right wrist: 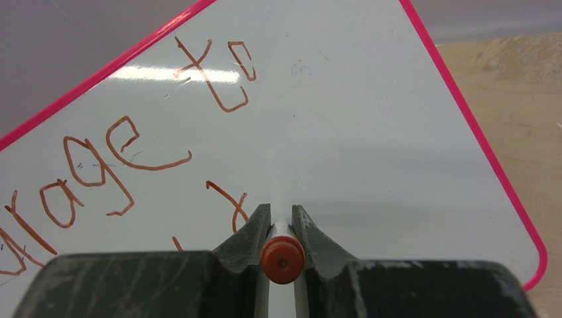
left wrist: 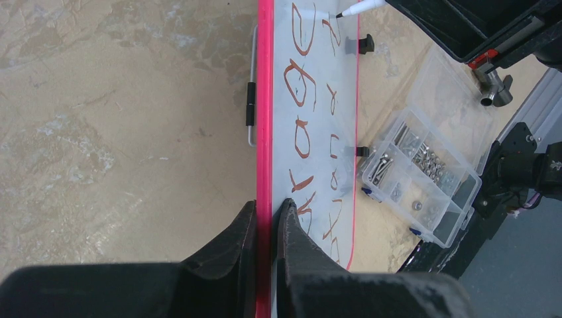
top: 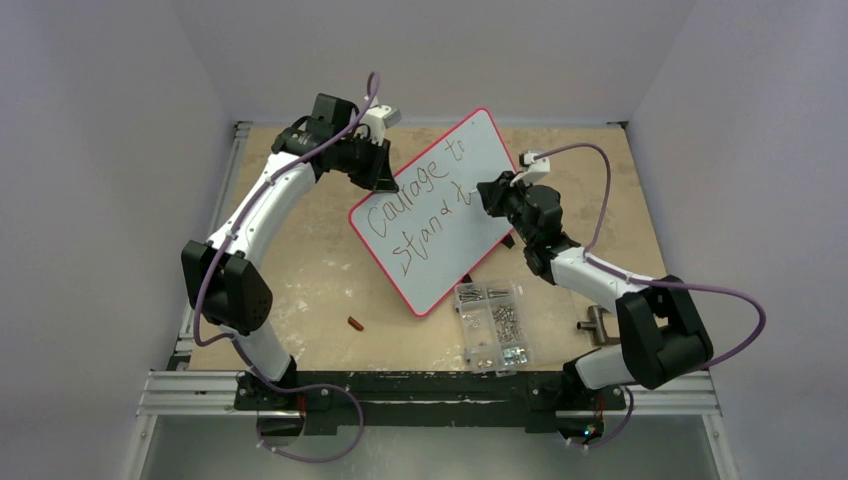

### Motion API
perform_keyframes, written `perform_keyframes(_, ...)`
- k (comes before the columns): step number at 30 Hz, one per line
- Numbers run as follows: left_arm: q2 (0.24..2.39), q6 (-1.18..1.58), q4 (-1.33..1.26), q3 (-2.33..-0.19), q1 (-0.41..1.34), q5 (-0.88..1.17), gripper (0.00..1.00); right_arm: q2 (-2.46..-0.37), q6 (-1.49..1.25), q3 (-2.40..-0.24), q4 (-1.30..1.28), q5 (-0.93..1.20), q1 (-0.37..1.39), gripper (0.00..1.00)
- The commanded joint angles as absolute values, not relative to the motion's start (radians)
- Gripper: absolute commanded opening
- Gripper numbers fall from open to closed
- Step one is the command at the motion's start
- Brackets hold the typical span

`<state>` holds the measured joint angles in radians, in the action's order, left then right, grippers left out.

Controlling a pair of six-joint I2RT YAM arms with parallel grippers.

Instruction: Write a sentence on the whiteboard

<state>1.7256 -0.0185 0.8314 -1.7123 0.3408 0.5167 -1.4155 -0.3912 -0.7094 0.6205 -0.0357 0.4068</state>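
Two claws at the whiteboard (top: 450, 265).
The left claw (left wrist: 267, 207) clamps its rim, the right claw (right wrist: 281, 215) a marker (right wrist: 283, 260); nearby compartment box (top: 478, 352) holds screws (top: 508, 320).

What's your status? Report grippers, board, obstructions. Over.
Left gripper: jaws shut on whiteboard rim. Right gripper: jaws shut on marker, tip at board. Sentence reads "Courage to stand t". Screw box beside board's lower edge, not blocking.
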Motion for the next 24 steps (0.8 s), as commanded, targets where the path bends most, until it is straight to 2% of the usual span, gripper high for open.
perform_keyframes(1, 1.701, -0.097, 0.862, -1.699, 0.339, 0.347, 0.00, -1.378, -0.370, -0.744, 0.609, -0.048, 0.411, 0.00)
perform_keyframes(10, 1.694, -0.099, 0.861, -1.697, 0.339, 0.340, 0.00, -1.286, -0.370, -0.742, 0.580, -0.054, 0.411, 0.00)
perform_keyframes(24, 1.683, -0.073, 0.833, -1.680, 0.338, 0.312, 0.00, -1.327, -0.350, -0.746, 0.602, -0.076, 0.397, 0.00)
